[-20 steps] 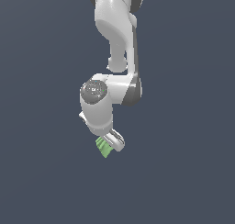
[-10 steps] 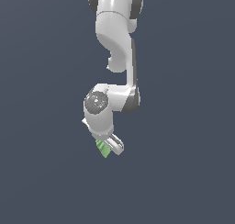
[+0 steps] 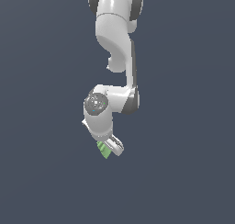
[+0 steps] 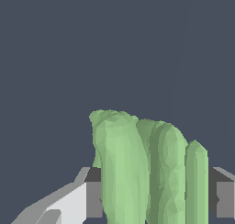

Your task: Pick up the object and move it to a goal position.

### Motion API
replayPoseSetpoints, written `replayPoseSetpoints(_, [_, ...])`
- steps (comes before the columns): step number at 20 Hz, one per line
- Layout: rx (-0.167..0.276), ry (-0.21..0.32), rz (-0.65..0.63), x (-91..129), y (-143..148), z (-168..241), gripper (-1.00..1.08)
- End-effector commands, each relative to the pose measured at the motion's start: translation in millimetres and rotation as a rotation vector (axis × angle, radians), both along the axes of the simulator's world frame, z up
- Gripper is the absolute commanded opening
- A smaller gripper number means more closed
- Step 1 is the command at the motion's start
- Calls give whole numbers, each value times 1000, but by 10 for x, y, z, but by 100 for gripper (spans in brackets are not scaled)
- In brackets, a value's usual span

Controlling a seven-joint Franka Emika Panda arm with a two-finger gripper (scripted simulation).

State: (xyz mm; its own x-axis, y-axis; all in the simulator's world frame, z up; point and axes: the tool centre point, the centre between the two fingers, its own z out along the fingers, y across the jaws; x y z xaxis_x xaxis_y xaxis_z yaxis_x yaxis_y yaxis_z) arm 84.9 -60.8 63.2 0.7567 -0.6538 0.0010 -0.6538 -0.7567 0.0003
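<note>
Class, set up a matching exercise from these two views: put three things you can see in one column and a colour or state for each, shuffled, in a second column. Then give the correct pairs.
Column 1:
1. light-green ridged object
2. gripper
3. arm's round joint cap

Column 2:
A. grey, speckled disc
B. white, shut on the piece
C. held between the fingers, above a plain dark background

Pairs: 1-C, 2-B, 3-A
</note>
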Motion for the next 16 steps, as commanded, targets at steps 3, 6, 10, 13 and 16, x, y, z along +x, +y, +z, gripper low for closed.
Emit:
replayPoseSetpoints(3, [1,1,2,-1,13,-6,-100])
replayPoseSetpoints(6, [0,0,0,0,-1,1,-100])
replayPoseSetpoints(10, [0,0,0,-17,-14,29,-100])
replayPoseSetpoints(13, [0,0,0,-55,-41,89,-100])
replayPoseSetpoints(16, [0,0,0,-113,-83,183,-100])
